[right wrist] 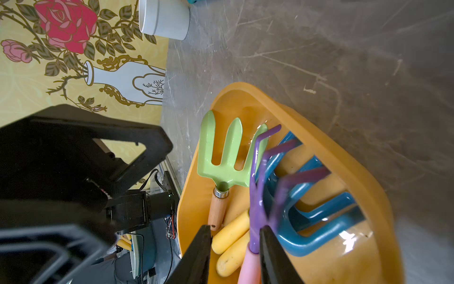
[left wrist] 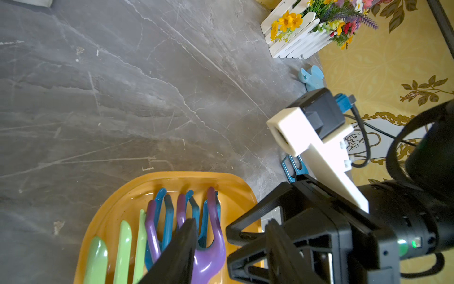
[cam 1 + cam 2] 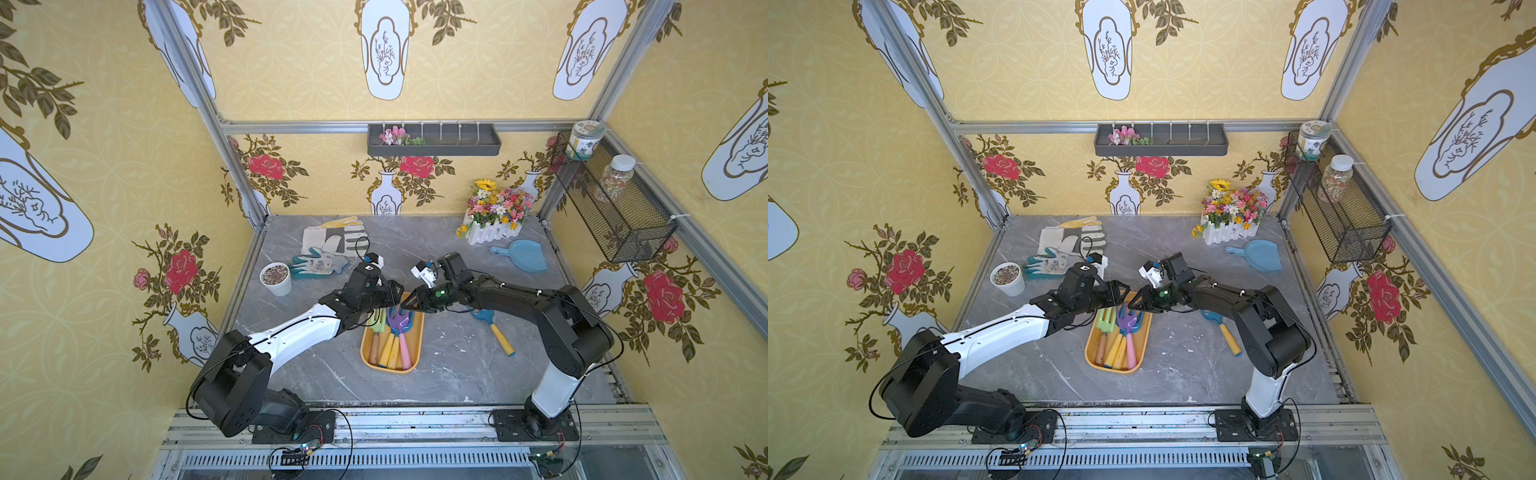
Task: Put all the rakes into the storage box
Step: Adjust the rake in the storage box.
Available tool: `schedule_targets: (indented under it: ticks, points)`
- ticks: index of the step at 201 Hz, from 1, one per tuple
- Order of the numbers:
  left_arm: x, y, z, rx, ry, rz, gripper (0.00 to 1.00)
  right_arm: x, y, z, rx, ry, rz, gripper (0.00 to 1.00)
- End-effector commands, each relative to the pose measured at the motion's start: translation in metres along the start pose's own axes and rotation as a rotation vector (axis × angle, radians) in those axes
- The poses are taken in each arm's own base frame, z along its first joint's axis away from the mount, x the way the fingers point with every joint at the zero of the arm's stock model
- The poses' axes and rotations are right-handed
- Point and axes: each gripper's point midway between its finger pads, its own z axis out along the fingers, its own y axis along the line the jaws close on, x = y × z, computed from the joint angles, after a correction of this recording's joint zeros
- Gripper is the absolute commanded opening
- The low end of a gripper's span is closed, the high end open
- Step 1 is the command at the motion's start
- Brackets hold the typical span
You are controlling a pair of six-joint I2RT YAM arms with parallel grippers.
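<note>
The storage box is a yellow-orange tray at the table's middle. The rake has a purple head and pink handle. It lies in the box across a blue rake, beside a green fork. Its purple tines look blurred in the right wrist view. My right gripper hangs part shut over the rake's neck, gripping nothing. My left gripper faces it over the box's far end, open and empty, above the purple head.
A blue trowel with a yellow handle lies right of the box under the right arm. A white pot and gloves sit at the back left. A flower box and blue dustpan sit at the back right.
</note>
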Motion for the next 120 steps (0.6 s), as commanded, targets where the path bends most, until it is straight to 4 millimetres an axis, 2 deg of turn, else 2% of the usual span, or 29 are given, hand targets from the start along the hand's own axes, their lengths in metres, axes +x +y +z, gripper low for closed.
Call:
schedule_targets:
  ticks: [1, 36, 63, 81, 100, 120]
  points:
    - [-0.001, 0.002, 0.000, -0.002, -0.013, -0.001, 0.50, 0.004, 0.005, 0.005, -0.006, 0.034, -0.030, 0.38]
    - [-0.002, 0.003, -0.003, -0.005, -0.025, -0.005, 0.50, 0.005, 0.010, 0.002, 0.024, 0.037, -0.060, 0.37]
    - [-0.003, 0.000, 0.000, 0.009, -0.020, -0.005, 0.51, 0.002, 0.016, -0.014, 0.074, -0.008, -0.094, 0.37]
    - [-0.002, -0.002, 0.004, 0.015, -0.008, -0.003, 0.51, -0.004, 0.009, -0.029, 0.172, -0.068, -0.100, 0.38]
    - [-0.003, -0.004, 0.008, 0.022, 0.000, -0.003, 0.51, -0.010, -0.024, -0.056, 0.407, -0.144, -0.049, 0.43]
    - [-0.003, -0.007, 0.012, 0.035, 0.004, -0.002, 0.51, 0.002, -0.071, -0.088, 0.704, -0.156, 0.016, 0.44]
